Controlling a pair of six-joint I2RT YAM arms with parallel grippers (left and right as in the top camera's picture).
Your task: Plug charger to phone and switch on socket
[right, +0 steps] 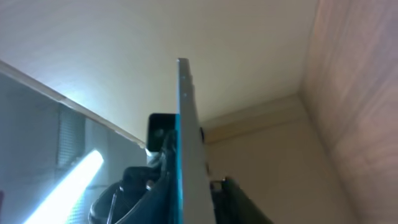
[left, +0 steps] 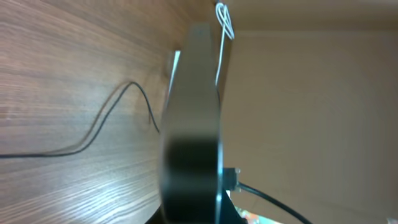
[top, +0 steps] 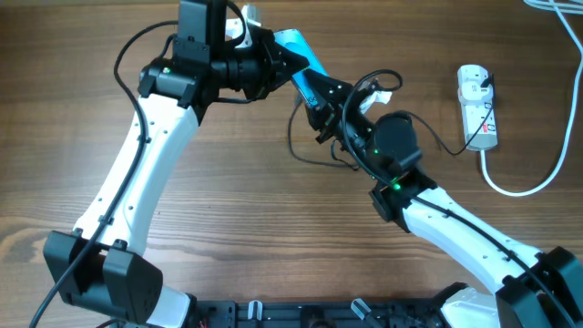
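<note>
The phone (top: 299,46) is held up off the table, its turquoise screen showing between both grippers. My left gripper (top: 278,56) is shut on its upper end. My right gripper (top: 321,102) is opening at its lower end. In the right wrist view the phone (right: 185,124) stands edge-on between the jaws (right: 193,205). In the left wrist view it is a dark, blurred slab (left: 196,81), with the right arm's camera and its cable at its side. The thin black charger cable (top: 296,141) loops under the arms. The socket (top: 476,105) lies at the right.
The socket's thick white cord (top: 537,182) curves along the table's right side and off the top edge. A black plug (top: 480,89) sits in the socket. A slack stretch of the black cable (left: 106,121) lies on the wood below the phone.
</note>
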